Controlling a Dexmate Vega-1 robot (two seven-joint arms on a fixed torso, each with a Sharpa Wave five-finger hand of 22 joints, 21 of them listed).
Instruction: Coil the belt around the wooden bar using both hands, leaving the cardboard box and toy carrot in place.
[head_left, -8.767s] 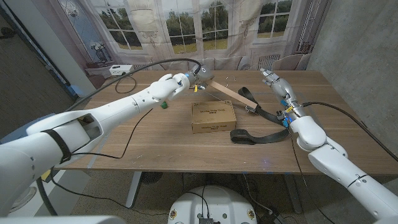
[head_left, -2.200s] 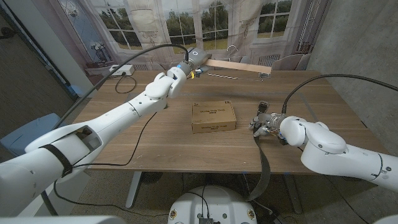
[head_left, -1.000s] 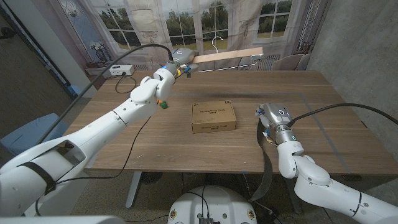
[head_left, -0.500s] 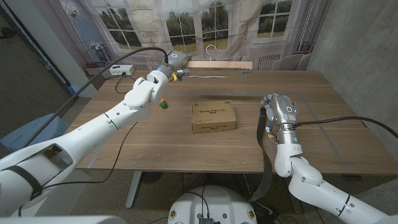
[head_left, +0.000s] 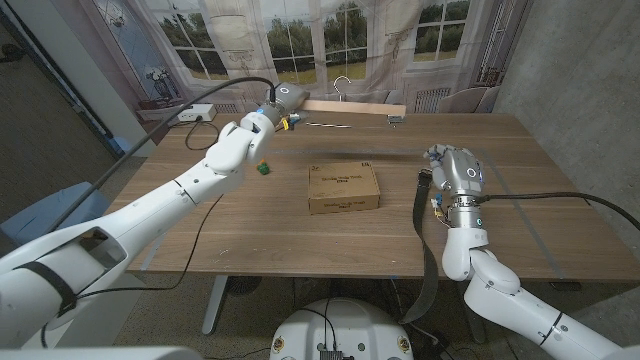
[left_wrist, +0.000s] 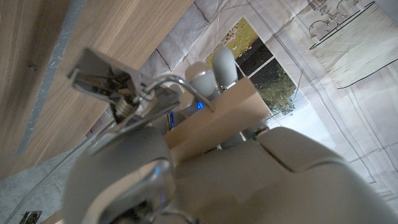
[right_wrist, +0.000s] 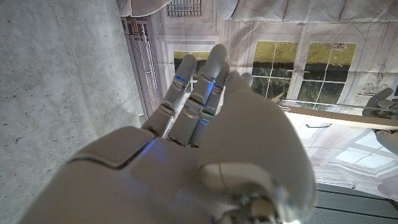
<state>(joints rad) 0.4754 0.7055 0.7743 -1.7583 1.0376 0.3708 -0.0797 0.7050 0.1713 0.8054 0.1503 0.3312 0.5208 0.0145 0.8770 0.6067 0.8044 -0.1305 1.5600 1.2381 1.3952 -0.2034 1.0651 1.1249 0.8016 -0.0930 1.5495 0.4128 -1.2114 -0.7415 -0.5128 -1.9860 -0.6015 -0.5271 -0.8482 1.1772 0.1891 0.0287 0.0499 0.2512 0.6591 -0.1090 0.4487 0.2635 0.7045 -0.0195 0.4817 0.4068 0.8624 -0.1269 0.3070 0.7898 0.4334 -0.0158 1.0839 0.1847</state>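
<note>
Head view: left robot hand (head_left: 283, 103) grips the stiff wooden bar (head_left: 352, 106) by its end, above the tabletop's (head_left: 250, 215) far edge. Right robot hand (head_left: 452, 168) holds the limp belt (head_left: 423, 250) (hanging off the near edge); take it near the top.

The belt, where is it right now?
In the head view the belt hangs from the right hand at the table's right side, right of the cardboard box, trailing below the front edge.

Left hand (head_left: 283, 97) raised and gripping; right hand (head_left: 452, 170) upright, holding.
</note>
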